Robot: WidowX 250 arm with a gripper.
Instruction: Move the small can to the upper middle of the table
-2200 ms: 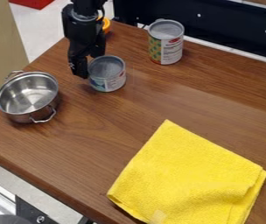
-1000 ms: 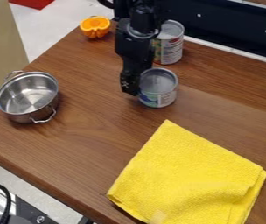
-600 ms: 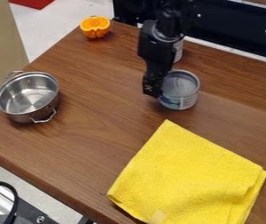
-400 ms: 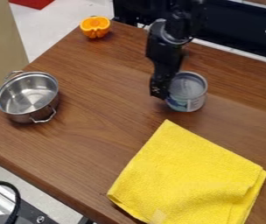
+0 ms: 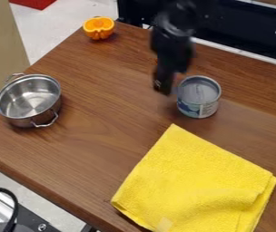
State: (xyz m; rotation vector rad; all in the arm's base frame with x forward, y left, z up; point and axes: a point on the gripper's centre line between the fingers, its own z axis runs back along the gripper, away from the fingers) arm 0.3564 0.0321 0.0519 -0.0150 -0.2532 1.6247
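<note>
Small can [image 5: 199, 96] upright on the worktop [image 5: 104, 136], in the upper half of the view and right of centre, round grey top facing up. Tool [image 5: 163, 84] just to the left of the can, pointing down; touching or slightly apart, cannot tell. Fingers spread, not pressed together. Above, in front of the worktop's far edge, the black arm [image 5: 172, 45].

Probably at the placing step: can down on the wood, seemingly close to the upper middle, if a little to the right. Looks nearly finished. Next, make sure of a clean release, then raise the tool straight up and draw back toward the top edge. For any correction, slide the can gently with its base flat. Main risk: a sideways catch on the rim, enough to drag or tip the can.

Near the can, below in the view, the upper corner of a yellow cloth [image 5: 195, 181], apart from the can's base. Farther off to the left, a two-handled metal pot [image 5: 28, 100]. At upper left, by the worktop's edge, a cut orange [image 5: 98, 28], well apart from the can.
</note>
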